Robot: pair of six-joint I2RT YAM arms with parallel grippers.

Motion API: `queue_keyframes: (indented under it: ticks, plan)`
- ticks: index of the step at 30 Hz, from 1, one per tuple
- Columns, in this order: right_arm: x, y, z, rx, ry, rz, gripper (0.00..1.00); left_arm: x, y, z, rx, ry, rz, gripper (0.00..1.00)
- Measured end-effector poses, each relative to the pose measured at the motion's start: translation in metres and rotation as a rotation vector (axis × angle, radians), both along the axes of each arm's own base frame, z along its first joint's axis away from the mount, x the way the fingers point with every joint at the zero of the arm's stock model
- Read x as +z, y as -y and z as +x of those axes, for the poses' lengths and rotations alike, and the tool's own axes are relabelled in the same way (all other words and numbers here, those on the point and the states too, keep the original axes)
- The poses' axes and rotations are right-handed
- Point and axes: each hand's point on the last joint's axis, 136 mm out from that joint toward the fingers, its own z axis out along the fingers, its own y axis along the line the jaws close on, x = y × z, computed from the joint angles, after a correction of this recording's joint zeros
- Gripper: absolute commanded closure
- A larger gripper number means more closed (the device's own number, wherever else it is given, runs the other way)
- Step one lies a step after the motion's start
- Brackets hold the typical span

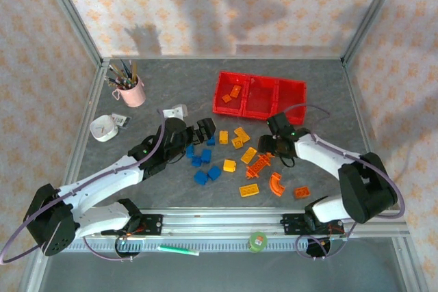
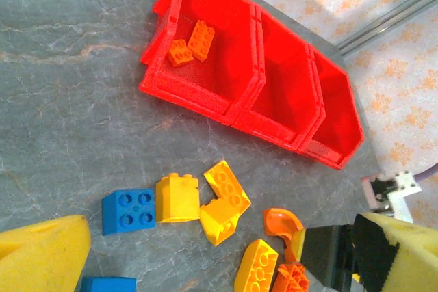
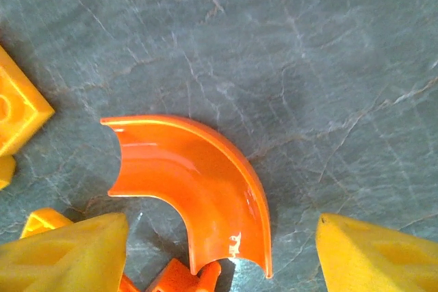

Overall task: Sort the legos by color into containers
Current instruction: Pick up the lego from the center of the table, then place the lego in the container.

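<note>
The red containers [image 1: 260, 95] stand at the back middle, three joined bins; two orange legos [image 2: 191, 42] lie in the left bin [image 2: 205, 73]. Blue legos [image 1: 202, 162], yellow legos [image 1: 229, 165] and orange ones [image 1: 276, 184] are scattered on the table in front. My left gripper [image 1: 207, 133] hovers open over a blue brick [image 2: 128, 210] and yellow bricks [image 2: 178, 198], with nothing between its fingers. My right gripper [image 3: 222, 258] is low over an orange arch [image 3: 198, 182]. Its yellow fingertips [image 3: 68, 251] stand open on either side of the arch, with a gap on each side.
A pink cup of pens [image 1: 130, 90], a white round object [image 1: 104, 128] and a small white block [image 1: 176, 111] sit at the back left. A green tape roll [image 1: 258, 241] and a green pen [image 1: 179, 249] lie by the front rail. Papered walls enclose the table.
</note>
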Motion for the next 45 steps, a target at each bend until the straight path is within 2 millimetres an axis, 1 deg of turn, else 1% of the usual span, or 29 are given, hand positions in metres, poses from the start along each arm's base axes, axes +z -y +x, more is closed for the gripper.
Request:
queue_keyframes:
  ticks: [4,6,11,14,18,21,24,26,29,31,34,37,41,43,45]
  plan:
    - [-0.015,0.003,-0.008,0.0,-0.065,-0.029,0.3,0.003,-0.002,0.003,0.015,0.011,0.005,0.01]
    - [-0.019,0.005,-0.009,-0.001,-0.077,-0.041,0.33,0.003,-0.002,0.004,0.018,0.01,0.009,0.01]
    - [-0.021,0.009,-0.006,-0.013,-0.103,-0.082,0.43,0.001,-0.002,0.006,0.022,0.011,0.022,0.01]
    - [-0.022,0.012,-0.006,-0.019,-0.104,-0.102,0.51,0.0,-0.002,0.006,0.013,0.016,0.039,0.01]
    - [-0.022,0.016,-0.006,-0.028,-0.102,-0.119,0.58,-0.001,0.001,0.008,0.007,0.021,0.041,0.01]
    - [-0.022,0.017,-0.006,-0.026,-0.097,-0.125,0.62,0.0,0.005,0.01,-0.001,0.029,0.029,0.01]
    - [-0.02,0.018,-0.004,-0.023,-0.085,-0.132,0.64,0.0,0.008,0.013,-0.008,0.034,0.02,0.01]
    - [-0.017,0.015,0.005,-0.022,-0.044,-0.121,0.64,0.0,0.01,0.014,-0.014,0.035,0.016,0.01]
    - [-0.005,0.013,0.014,-0.017,0.015,-0.11,0.64,-0.001,0.013,0.014,-0.028,0.036,0.015,0.01]
    - [0.008,0.011,0.019,-0.013,0.058,-0.097,0.64,0.0,0.014,0.014,-0.032,0.043,0.019,0.01]
    - [0.035,0.004,0.031,-0.003,0.127,-0.07,0.64,0.002,0.013,0.014,-0.032,0.049,0.019,0.01]
    - [0.062,-0.009,0.045,0.016,0.195,-0.038,0.64,0.008,0.01,0.015,-0.025,0.061,0.009,0.01]
    - [0.095,-0.033,0.068,0.044,0.265,-0.001,0.64,0.013,-0.005,0.017,0.009,0.067,0.011,0.01]
    - [0.106,-0.045,0.083,0.054,0.29,0.011,0.64,0.014,-0.013,0.019,0.029,0.065,0.016,0.01]
    - [0.113,-0.057,0.1,0.059,0.307,0.021,0.64,0.013,-0.021,0.022,0.05,0.059,0.021,0.01]
